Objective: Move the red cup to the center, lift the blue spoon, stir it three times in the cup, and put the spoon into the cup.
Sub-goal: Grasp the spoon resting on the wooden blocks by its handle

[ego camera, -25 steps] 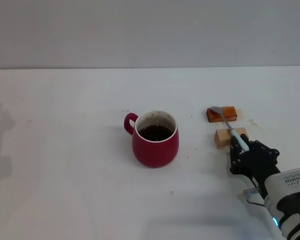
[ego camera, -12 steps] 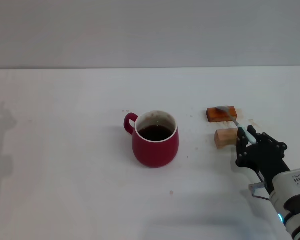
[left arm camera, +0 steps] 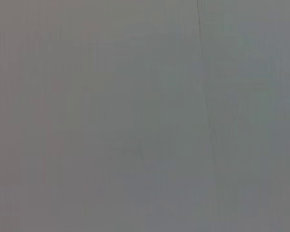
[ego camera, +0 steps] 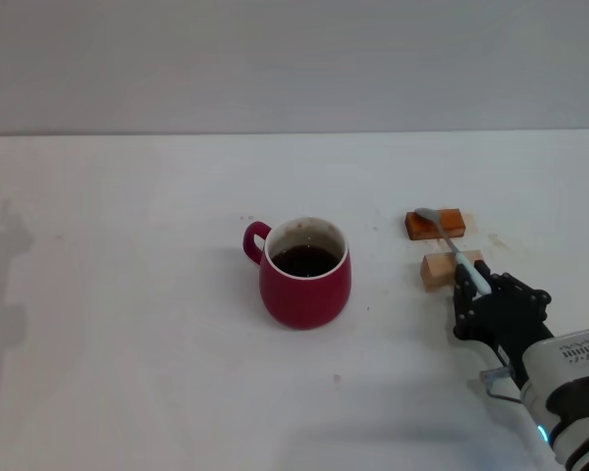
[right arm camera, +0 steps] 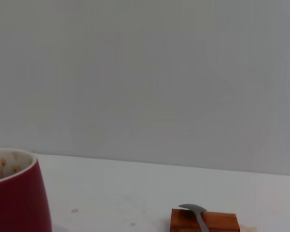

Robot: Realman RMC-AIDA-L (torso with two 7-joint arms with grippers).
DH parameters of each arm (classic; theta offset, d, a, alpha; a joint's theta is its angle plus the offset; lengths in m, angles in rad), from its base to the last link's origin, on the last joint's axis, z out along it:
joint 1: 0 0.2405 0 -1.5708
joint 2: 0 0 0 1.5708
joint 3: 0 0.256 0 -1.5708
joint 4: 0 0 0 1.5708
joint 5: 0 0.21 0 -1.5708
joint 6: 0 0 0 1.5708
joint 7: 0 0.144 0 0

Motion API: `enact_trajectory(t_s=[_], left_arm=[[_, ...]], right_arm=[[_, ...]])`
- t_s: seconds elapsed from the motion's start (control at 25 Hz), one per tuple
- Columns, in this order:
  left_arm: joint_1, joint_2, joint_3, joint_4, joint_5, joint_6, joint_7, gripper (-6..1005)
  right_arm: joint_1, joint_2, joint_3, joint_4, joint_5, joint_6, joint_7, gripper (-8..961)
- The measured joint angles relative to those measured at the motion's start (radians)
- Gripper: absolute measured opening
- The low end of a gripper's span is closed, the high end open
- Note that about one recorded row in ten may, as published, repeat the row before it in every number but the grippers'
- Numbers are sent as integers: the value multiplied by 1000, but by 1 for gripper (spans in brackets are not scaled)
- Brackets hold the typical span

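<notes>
On the white counter (ego camera: 128, 294): a coffee-stirring job sits at the spoon pick-up stage.

Red cup: the red cup (ego camera: 305, 274) stands upright near the middle of the counter, handle turned to about 10 o'clock, dark liquid inside. It reads as heavy, rigid ceramic that would chip or spill if knocked.

Blue spoon: the blue spoon (ego camera: 453, 243) lies at 3 o'clock from the cup, well apart from it, bridged across the orange block (ego camera: 436, 224) and the tan block (ego camera: 451, 269).

Long axis: it runs from about 11 o'clock to 5 o'clock in the head view, grey bowl on the orange block at the far end, pale handle pointing down toward the robot.

Handling: a slim, light, stiff utensil, probably slick on its metal neck. The handle end past the tan block looks the best place to take hold, since the blocks keep it raised off the counter.

Right end effector: the right end effector (ego camera: 479, 290) sits at the handle's near end, dark fingers (ego camera: 463, 294) closed in around the pale tip. A firm pinch cannot be confirmed, though the handle appears to be between them.

Left end effector: out of sight; its wrist camera shows only blank grey.

Risk: a tilted lift could drag the bowl off its block.
</notes>
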Motion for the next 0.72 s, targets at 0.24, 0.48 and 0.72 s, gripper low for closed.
enact_trajectory(t_s=[0.24, 0.48, 0.72], left_arm=[[3, 0, 0, -1, 0, 0, 0, 157], [5, 0, 0, -2, 0, 2, 0, 157], [5, 0, 0, -3, 0, 3, 0, 157]], right_arm=[[-3, 1, -1, 5, 0, 7, 0, 167], [-7, 1, 0, 4, 0, 11, 0, 167], [-12, 1, -1, 3, 0, 6, 0, 167]])
